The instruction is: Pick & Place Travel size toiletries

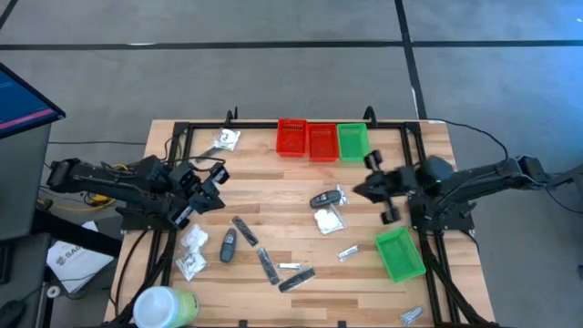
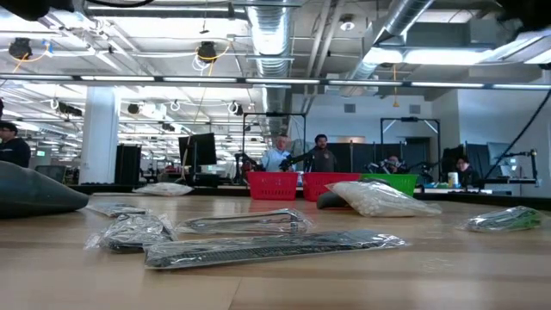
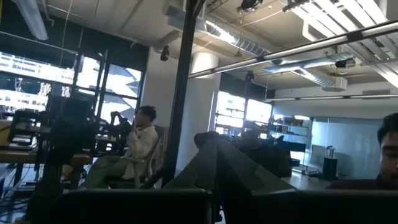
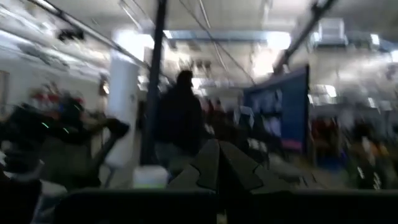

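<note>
The travel size toiletries lie scattered flat on the wooden table (image 1: 428, 164): white crinkly packets (image 1: 328, 219) (image 1: 191, 239) (image 1: 226, 138), dark ovals (image 1: 326, 198) (image 1: 228, 244), slim dark sticks (image 1: 244, 230) (image 1: 296, 279) and silvery sachets (image 1: 348, 252). My left gripper (image 1: 217, 177) is raised over the table's left part, shut and holding nothing. My right gripper (image 1: 364, 188) is raised over the right part, blurred, also shut and holding nothing. Both wrist views look out into the room past shut fingertips (image 3: 214, 142) (image 4: 217, 144). The low view shows the wrapped sticks (image 2: 267, 248) and a white packet (image 2: 374, 196), but no gripper.
Two red bins (image 1: 291, 138) (image 1: 322, 142) and a green bin (image 1: 352, 142) stand in a row at the far edge. Another green bin (image 1: 399, 253) sits at the right, near my right arm. A big white-and-green tub (image 1: 164, 308) stands at the near left corner. People show in the room beyond.
</note>
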